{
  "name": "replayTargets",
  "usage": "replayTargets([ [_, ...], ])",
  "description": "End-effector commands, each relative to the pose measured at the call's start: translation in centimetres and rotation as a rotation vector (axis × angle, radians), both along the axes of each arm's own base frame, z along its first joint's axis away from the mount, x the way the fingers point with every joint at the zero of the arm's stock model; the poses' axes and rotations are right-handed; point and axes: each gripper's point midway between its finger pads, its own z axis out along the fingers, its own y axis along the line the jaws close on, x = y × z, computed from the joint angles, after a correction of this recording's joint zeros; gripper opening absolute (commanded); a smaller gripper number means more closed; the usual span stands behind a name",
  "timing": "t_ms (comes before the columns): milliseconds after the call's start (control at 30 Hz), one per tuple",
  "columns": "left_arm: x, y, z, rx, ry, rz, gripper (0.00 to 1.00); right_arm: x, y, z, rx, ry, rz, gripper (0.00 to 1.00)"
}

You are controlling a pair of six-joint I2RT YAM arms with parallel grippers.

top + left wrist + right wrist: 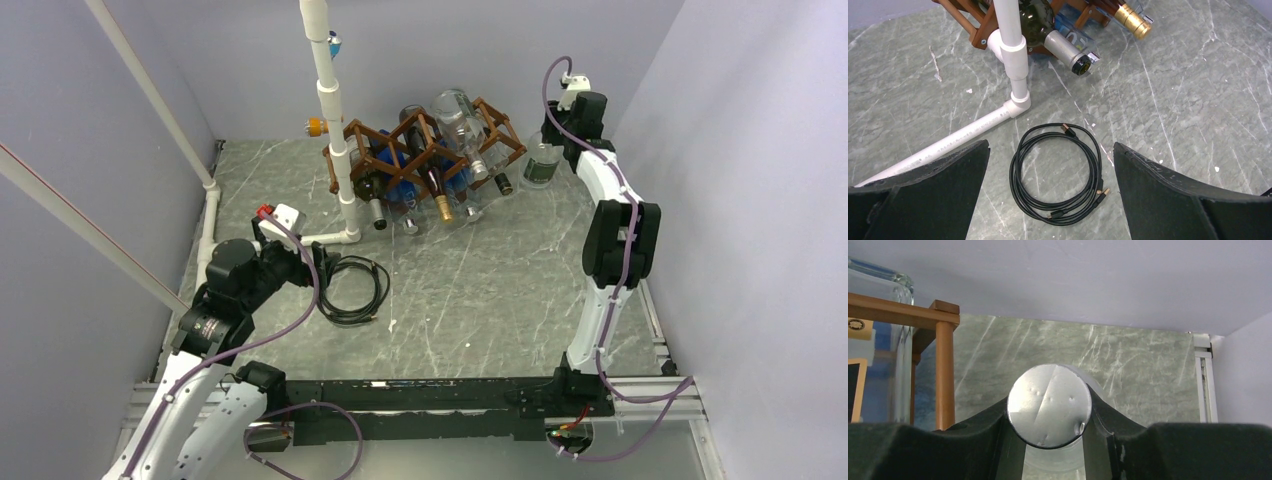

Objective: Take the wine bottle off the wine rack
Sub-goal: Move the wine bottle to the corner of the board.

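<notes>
In the top external view, the wine rack (420, 150) stands at the upper middle of the frame on the grey marbled surface (500, 290). Several bottles lie in its cells, necks pointing toward the bottom of the frame. Just right of the rack's right end, a clear wine bottle (540, 168) stands upright on the surface. The right claw (550, 135) sits over its top, though its jaws are hard to read from here. At the left of the frame, the left claw (325, 262) hangs beside a coiled black cable (355, 290). A white pipe frame (330, 110) rises just left of the rack.

In the left wrist view, the left claw (1050, 146) has its jaws wide apart and holds nothing. The black cable (1058, 175) lies on the surface between them, in the lower middle. At the top are the rack's corner (968, 20), the white pipe (1010, 50), a silver-necked bottle (1063, 50) and a gold-foiled neck (1130, 17).

In the right wrist view, the right claw (1049, 410) is clamped on the wine bottle's neck. The round silver cap (1049, 402) fills the lower middle. A post of the rack (944, 370) stands at the left, apart from the cap.
</notes>
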Motion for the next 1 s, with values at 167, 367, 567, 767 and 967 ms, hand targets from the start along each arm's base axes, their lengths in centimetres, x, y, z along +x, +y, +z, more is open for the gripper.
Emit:
replayTargets([
  [167,0.3,-0.5,1.1,-0.046,-0.031,-0.019,1.00,2.0,-0.6,10.3,-0.007,-0.290,-0.002,0.40],
  [367,0.2,-0.5,1.3,-0.052,-0.038,-0.025,1.00,1.0,0.2,12.0,0.016,-0.300,0.033,0.64],
  [567,-0.1,-0.5,1.6,-0.058,-0.049,-0.030,0.99,-0.5,0.6,13.2,0.016,-0.293,0.052,0.82],
  [767,-0.4,-0.5,2.1,-0.067,-0.068,-0.035,0.99,-4.0,2.1,14.7,-0.046,-0.266,0.159,0.89],
  [967,-0.6,-0.3,2.6,-0.072,-0.086,-0.034,1.00,-7.6,4.1,15.5,-0.115,-0.235,0.311,0.92],
])
